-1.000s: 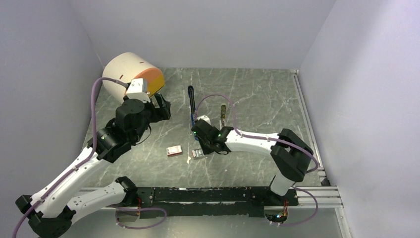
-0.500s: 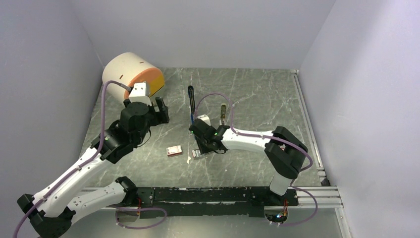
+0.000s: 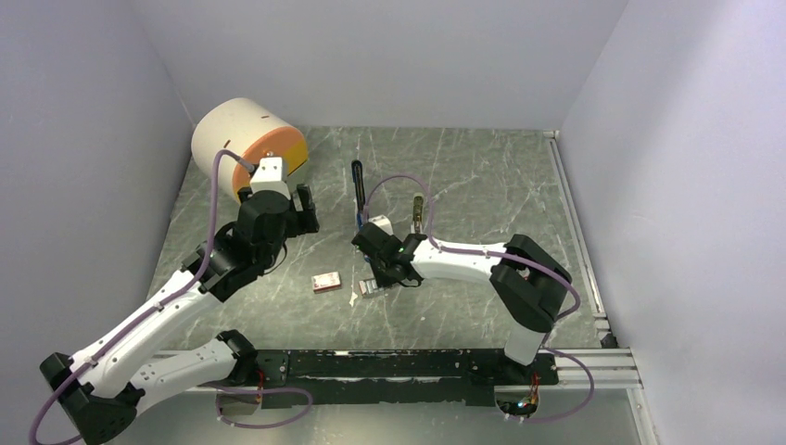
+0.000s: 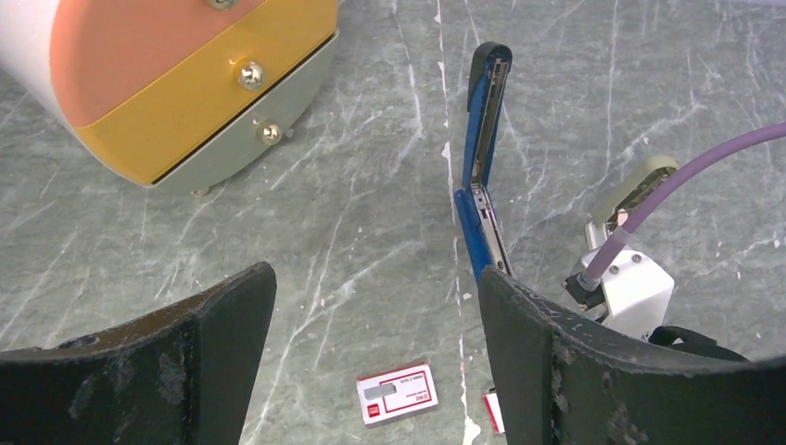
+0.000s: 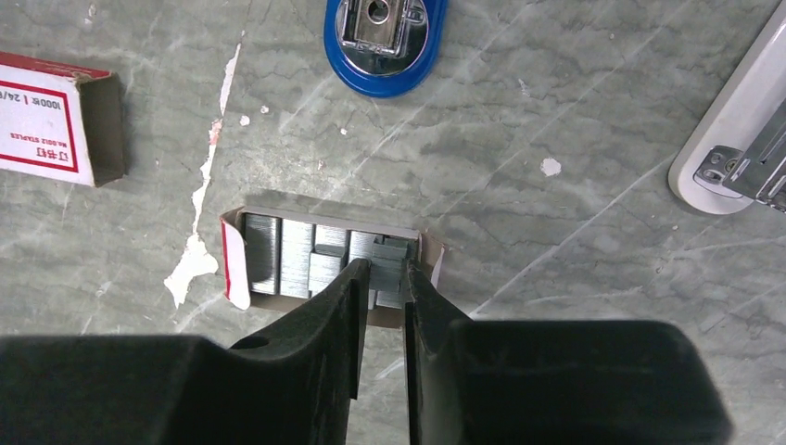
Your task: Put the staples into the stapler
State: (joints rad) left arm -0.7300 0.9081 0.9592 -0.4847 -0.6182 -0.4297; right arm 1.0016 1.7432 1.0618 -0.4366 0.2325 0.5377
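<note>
The blue stapler lies opened out flat mid-table, its black arm pointing away. It also shows in the left wrist view, and its blue end shows in the right wrist view. The staples lie in silvery strips in an open cardboard tray. My right gripper reaches into the tray's right end, its jaws closed narrowly on one strip. It also shows in the top view. My left gripper is open and empty, above the table left of the stapler.
The pink-red and white box sleeve lies left of the tray, also seen in the wrist views. A round drawer unit stands at the back left. A pale beige bar lies right of the stapler.
My left arm has moved, lowering its gripper a little and turning it slightly. My right gripper has stayed in place over the staple tray.
</note>
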